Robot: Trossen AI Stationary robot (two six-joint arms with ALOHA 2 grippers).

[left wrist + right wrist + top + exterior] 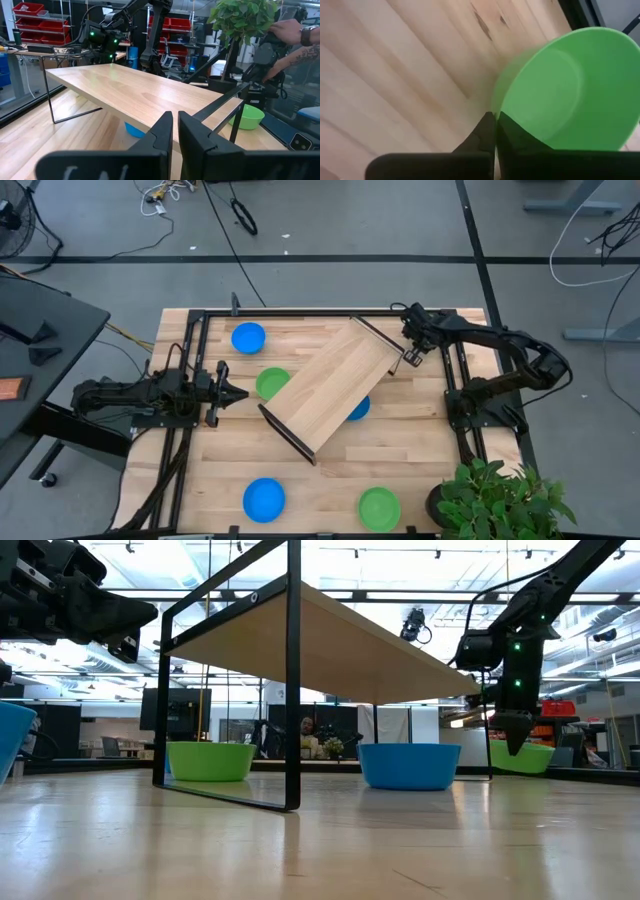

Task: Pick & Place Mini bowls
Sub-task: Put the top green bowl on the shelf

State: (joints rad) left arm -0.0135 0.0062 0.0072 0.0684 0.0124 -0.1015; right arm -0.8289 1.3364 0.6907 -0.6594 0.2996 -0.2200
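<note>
Five small round plastic bowls show in the high view: a bright blue bowl (248,337) at upper left of the table, a bright green bowl (270,383) just left of centre and partly under the long pale wooden tray (334,384), a second blue bowl (359,407) peeking out from the tray's right edge, a third blue bowl (264,499) at lower centre-left and another green bowl (379,507) at lower centre-right. The tray stands on black wire legs, lying diagonally across the middle of the light wooden table (210,470). A potted green plant (500,500) fills the lower right corner. The right gripper (411,356) reaches down at the tray's upper right end; from above nothing can be made out between its fingers. The right wrist view adds what the overhead hides: a sixth bowl, bright green (570,90), with the gripper's dark fingers (492,131) drawn together at its near rim, seemingly pinching the wall, though the angle leaves that unsure. The low view puts that green bowl (524,757) at right behind the gripper's tip (517,745), and shows the bowls under the tray resting on the table. The left gripper (238,393) hovers at the left of the table, its fingers (192,137) nearly together around nothing, pointed toward the tray. The left wrist view alone shows a person's hand (287,31) at upper right, beyond the plant.
</note>
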